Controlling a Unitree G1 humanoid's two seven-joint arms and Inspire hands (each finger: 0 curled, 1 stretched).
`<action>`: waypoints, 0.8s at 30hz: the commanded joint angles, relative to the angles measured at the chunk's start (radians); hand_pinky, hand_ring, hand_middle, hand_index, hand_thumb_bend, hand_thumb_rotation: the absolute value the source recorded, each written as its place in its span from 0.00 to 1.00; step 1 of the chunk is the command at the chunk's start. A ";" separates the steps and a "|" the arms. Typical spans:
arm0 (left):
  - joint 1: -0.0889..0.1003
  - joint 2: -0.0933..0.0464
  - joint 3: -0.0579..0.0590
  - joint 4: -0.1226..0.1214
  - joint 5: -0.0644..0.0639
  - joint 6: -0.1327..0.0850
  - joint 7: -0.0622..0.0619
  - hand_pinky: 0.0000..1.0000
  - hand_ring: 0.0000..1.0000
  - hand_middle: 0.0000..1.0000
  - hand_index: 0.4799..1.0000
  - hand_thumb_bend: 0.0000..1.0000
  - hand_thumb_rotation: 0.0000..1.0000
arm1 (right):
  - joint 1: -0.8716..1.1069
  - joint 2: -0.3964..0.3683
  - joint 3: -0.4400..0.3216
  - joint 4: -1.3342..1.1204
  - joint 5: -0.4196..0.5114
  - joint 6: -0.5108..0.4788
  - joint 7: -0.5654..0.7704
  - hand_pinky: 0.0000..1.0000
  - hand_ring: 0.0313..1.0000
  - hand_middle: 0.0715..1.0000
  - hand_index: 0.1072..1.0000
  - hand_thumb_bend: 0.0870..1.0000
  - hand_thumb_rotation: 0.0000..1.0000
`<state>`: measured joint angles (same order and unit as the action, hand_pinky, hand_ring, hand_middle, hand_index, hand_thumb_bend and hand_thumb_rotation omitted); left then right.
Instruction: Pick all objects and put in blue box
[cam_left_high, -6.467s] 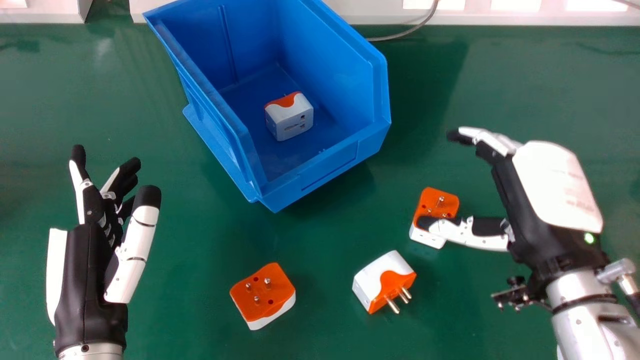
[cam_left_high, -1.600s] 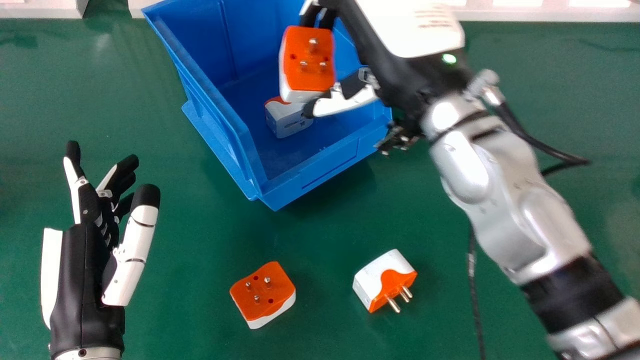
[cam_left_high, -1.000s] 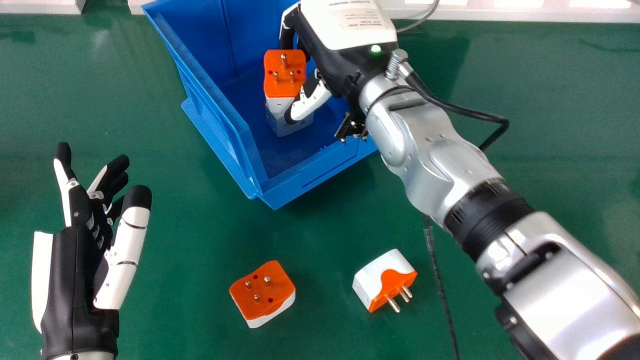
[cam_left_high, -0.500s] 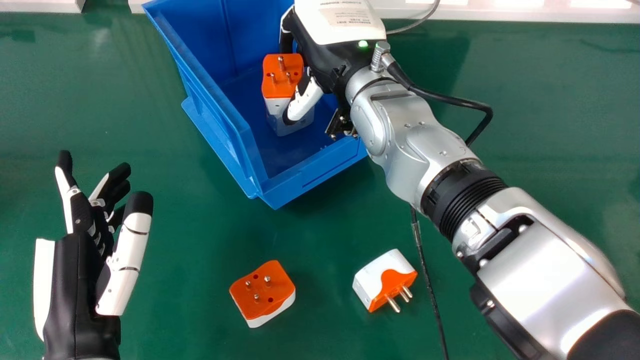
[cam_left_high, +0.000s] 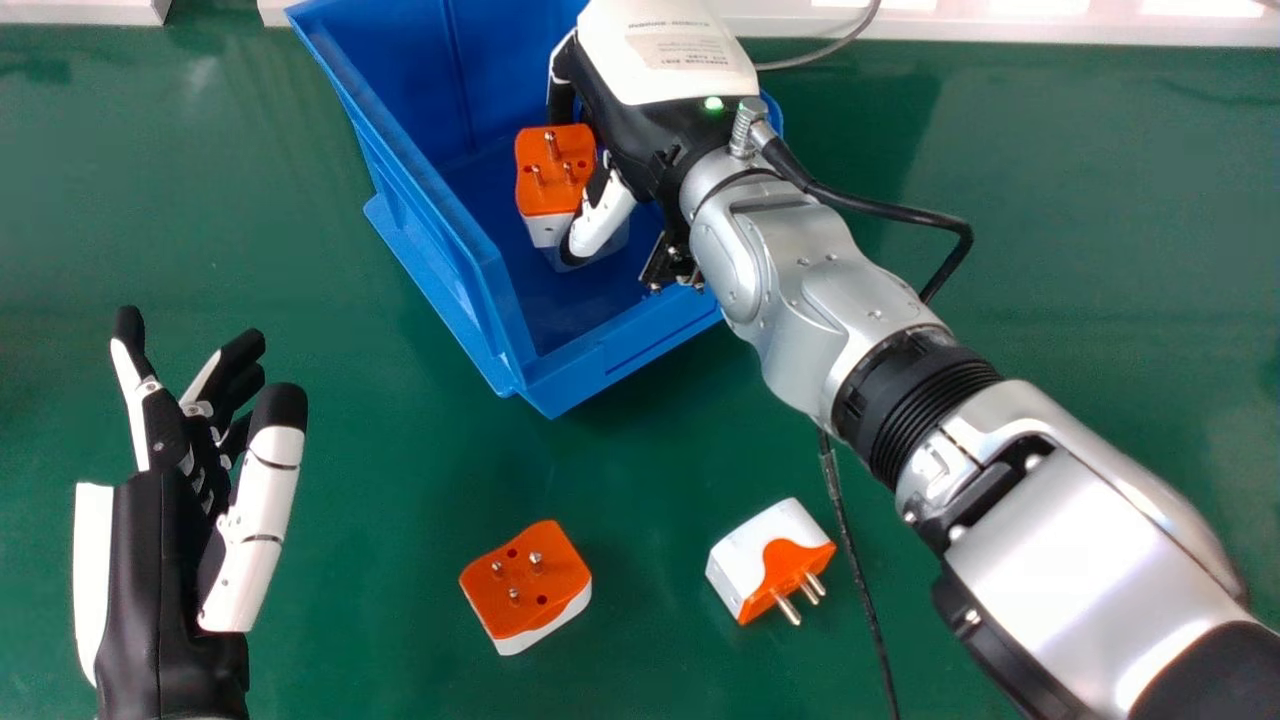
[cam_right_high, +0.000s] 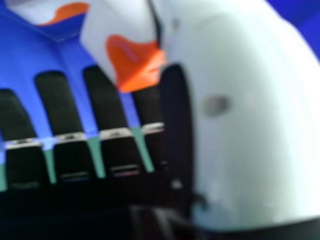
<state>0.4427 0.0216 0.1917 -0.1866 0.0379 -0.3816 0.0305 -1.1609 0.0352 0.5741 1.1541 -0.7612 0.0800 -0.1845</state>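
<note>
Inside the blue box, the right hand pinches one adapter between thumb and fingers, a second adapter already in! Two to go, left plug and right plug, near side; left hand idle, fingers spread.

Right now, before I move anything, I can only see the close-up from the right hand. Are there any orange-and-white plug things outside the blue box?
Observer: Yes, two: one adapter lies prongs up on the green table, and a second adapter lies to its right.
Operator: And the one my hand has, which way do its prongs face?
Observer: The right hand holds that gripped adapter with its prongs facing up.
</note>
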 joint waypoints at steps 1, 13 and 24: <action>0.001 0.004 0.002 -0.010 0.000 -0.023 0.005 0.86 0.89 0.89 0.79 0.58 0.76 | -0.028 0.001 0.012 -0.042 -0.011 0.015 0.016 0.52 0.69 0.79 0.79 0.68 0.49; -0.019 0.008 0.001 0.000 0.016 -0.022 0.017 0.86 0.89 0.88 0.78 0.56 0.76 | 0.003 -0.012 0.011 -0.111 0.007 0.040 0.015 0.64 0.84 0.95 0.95 0.60 0.43; -0.035 0.018 0.003 0.012 -0.003 -0.025 0.008 0.86 0.90 0.88 0.77 0.57 0.75 | 0.114 -0.052 -0.018 -0.344 0.008 0.114 -0.002 0.65 0.83 0.92 0.91 0.48 0.17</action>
<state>0.4089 0.0295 0.1924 -0.1670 0.0378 -0.3835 0.0424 -1.0532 -0.0018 0.5755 0.8793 -0.7502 0.1871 -0.1692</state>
